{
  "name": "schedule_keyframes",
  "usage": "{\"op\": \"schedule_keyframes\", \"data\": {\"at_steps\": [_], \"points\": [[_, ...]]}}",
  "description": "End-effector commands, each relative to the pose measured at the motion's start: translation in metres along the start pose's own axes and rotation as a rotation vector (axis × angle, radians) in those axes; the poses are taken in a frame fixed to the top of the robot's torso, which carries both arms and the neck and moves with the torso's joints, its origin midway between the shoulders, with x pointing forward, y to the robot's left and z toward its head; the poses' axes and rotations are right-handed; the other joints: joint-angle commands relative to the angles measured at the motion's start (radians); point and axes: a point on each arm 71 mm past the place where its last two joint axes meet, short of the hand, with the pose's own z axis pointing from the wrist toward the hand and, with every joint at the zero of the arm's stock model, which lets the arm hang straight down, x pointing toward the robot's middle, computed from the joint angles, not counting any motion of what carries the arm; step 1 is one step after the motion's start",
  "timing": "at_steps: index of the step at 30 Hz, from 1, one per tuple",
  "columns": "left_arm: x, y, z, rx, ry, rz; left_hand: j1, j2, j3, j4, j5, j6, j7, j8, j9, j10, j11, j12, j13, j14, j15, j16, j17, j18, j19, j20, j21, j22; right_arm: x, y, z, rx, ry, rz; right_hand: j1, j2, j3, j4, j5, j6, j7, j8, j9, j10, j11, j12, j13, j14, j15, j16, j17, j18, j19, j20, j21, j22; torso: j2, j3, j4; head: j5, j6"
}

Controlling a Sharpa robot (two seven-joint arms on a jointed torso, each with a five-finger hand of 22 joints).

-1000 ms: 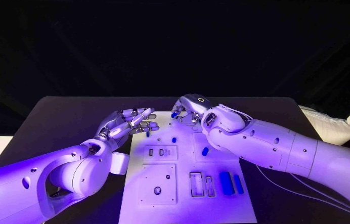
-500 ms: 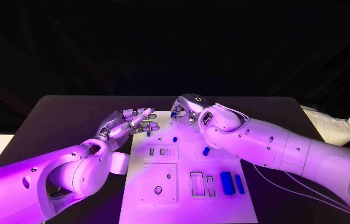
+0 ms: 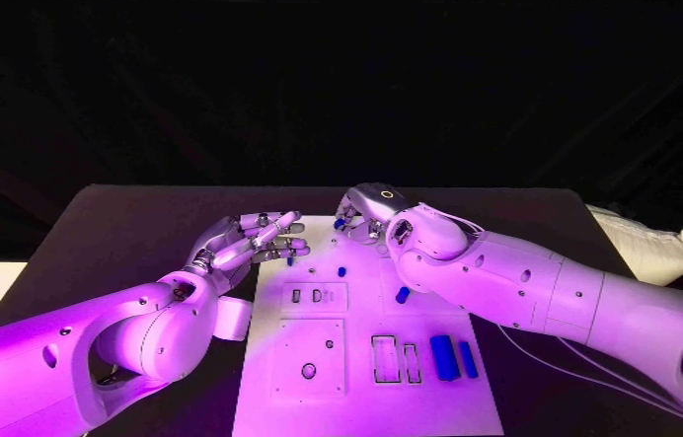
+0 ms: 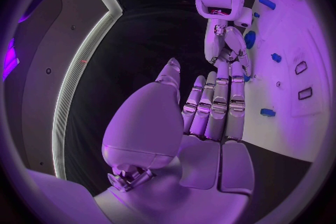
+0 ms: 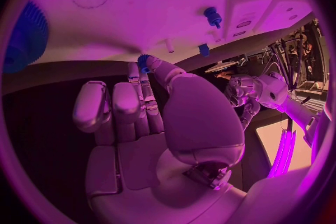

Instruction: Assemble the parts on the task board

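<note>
Near edge of the task board (image 3: 470, 398), roughly 5 o'clock of its centre: two long blue parts (image 3: 451, 357) lie side by side just right of two empty rectangular slots (image 3: 395, 359). My read is they're staged next to the pockets they belong in. At 7 o'clock a square plate (image 3: 309, 359) with a round hole sits unfilled.

Mid-board: a small blue part (image 3: 403, 295) lies loose beside the right forearm, and another small blue part (image 3: 339, 271) stands above a small plate with two slots (image 3: 311, 297).

Far edge, 12 o'clock: the right hand (image 3: 367, 210) hangs over the middle of the board's far edge, wrist arched, fingers curled down and pressed together. In the right wrist view its fingertips pinch a small ridged blue piece (image 5: 145, 62) just off the board surface. The grip looks like a fingertip hold so the piece can be lowered into a seat, but which one I can't tell.

At 10 o'clock, the left hand (image 3: 251, 241) floats at the board's far left edge, fingers straight and close together, thumb apart, holding nothing I can see. Probably parked there to steady or receive. A blue part (image 3: 289, 256) lies well beneath its fingertips; there's no contact.
</note>
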Motion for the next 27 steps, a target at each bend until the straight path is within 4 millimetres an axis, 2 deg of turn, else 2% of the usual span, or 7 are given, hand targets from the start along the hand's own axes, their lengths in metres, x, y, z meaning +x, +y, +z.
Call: {"op": "schedule_keyframes", "data": {"at_steps": [1,5,7,10,15,23,27], "points": [[0.002,-0.001,0.000,0.003,0.020,-0.011,0.001,0.005,-0.002,-0.003,-0.003,-0.005,0.014,-0.006,-0.001,-0.004,0.002,-0.005,0.000,-0.003,0.001,-0.004,0.001,0.008,0.002,0.004,-0.005,-0.001,0.002,-0.002,0.001,0.021,0.017,-0.023,-0.003,-0.017,-0.002,0.011,-0.009,-0.005,0.003,-0.003,-0.002,-0.008,0.004,-0.006,-0.001,0.003,0.000,-0.009,-0.013,-0.011,-0.013,0.002,-0.003,-0.011,0.001,-0.0007,0.0013,-0.001,-0.001],[0.002,-0.001,0.000,0.002,0.020,-0.011,0.001,0.005,-0.002,-0.003,-0.003,-0.005,0.014,-0.006,-0.001,-0.004,0.002,-0.005,0.000,-0.003,0.001,-0.004,0.001,0.008,0.002,0.004,-0.005,-0.001,0.004,0.000,0.002,0.017,0.019,-0.010,-0.018,-0.057,-0.019,0.032,-0.016,-0.094,0.028,-0.011,-0.022,-0.081,0.025,-0.007,-0.005,-0.018,0.018,-0.061,-0.088,-0.001,-0.051,0.017,-0.036,-0.070,0.001,-0.0016,0.0020,-0.001,-0.001],[0.002,-0.001,0.000,0.002,0.020,-0.011,0.001,0.005,-0.002,-0.003,-0.003,-0.005,0.014,-0.006,-0.001,-0.004,0.002,-0.005,0.000,-0.003,0.001,-0.004,0.001,0.008,0.002,0.004,-0.005,-0.001,0.004,0.000,0.003,0.014,0.017,-0.005,-0.020,-0.073,-0.050,0.042,-0.028,-0.153,0.026,-0.011,-0.026,-0.129,0.030,-0.008,-0.006,-0.025,0.022,-0.082,-0.117,0.004,-0.064,0.022,-0.049,-0.091,0.002,-0.0018,0.0024,-0.002,-0.001],[0.002,-0.001,0.000,0.001,0.020,-0.011,0.001,0.006,-0.002,-0.003,-0.003,-0.005,0.013,-0.006,-0.001,-0.004,0.002,-0.005,0.000,-0.003,0.001,-0.004,0.001,0.009,0.002,0.004,-0.005,-0.002,0.003,0.000,0.002,0.011,0.005,0.005,-0.003,-0.070,-0.091,0.054,-0.034,-0.191,0.021,-0.010,-0.024,-0.156,0.032,-0.005,-0.004,-0.025,0.023,-0.093,-0.130,0.005,-0.068,0.025,-0.055,-0.098,0.002,-0.0018,0.0021,-0.010,0.000],[0.001,-0.001,0.001,0.000,0.018,-0.010,0.001,0.006,-0.003,-0.003,-0.003,-0.006,0.013,-0.006,-0.001,-0.004,0.002,-0.006,0.000,-0.004,0.001,-0.005,0.001,0.009,0.002,0.004,-0.006,-0.002,-0.003,-0.003,-0.003,0.001,-0.034,0.026,0.021,-0.055,-0.107,0.062,-0.016,-0.188,0.026,-0.007,-0.022,-0.142,0.030,0.004,-0.002,-0.022,0.021,-0.095,-0.134,0.005,-0.067,0.025,-0.056,-0.099,0.002,-0.0010,0.0018,-0.003,0.004],[-0.002,-0.001,0.000,-0.001,0.011,-0.008,0.001,0.006,-0.003,-0.004,-0.003,-0.006,0.013,-0.006,-0.001,-0.005,0.002,-0.006,0.000,-0.004,0.001,-0.005,0.002,0.009,0.001,0.004,-0.006,-0.002,-0.028,-0.029,-0.037,0.043,-0.062,0.110,0.042,-0.046,-0.088,0.082,0.016,-0.127,0.026,0.005,-0.016,0.018,0.007,0.066,0.020,0.002,0.005,-0.041,-0.061,-0.006,-0.026,0.013,-0.020,-0.037,0.001,-0.0010,-0.0037,-0.002,0.009],[-0.005,-0.001,-0.002,-0.001,0.004,-0.005,0.001,0.006,-0.003,-0.004,-0.003,-0.006,0.013,-0.006,-0.001,-0.005,0.002,-0.006,0.000,-0.004,0.002,-0.006,0.002,0.009,0.001,0.004,-0.007,-0.002,-0.043,-0.054,-0.060,0.129,0.006,0.166,0.027,-0.085,-0.117,0.095,0.027,-0.134,0.006,-0.005,-0.020,0.181,-0.026,0.158,0.084,0.023,-0.022,0.026,0.032,-0.019,0.015,-0.011,0.019,0.032,0.001,0.0016,-0.0124,-0.002,0.012]]}}
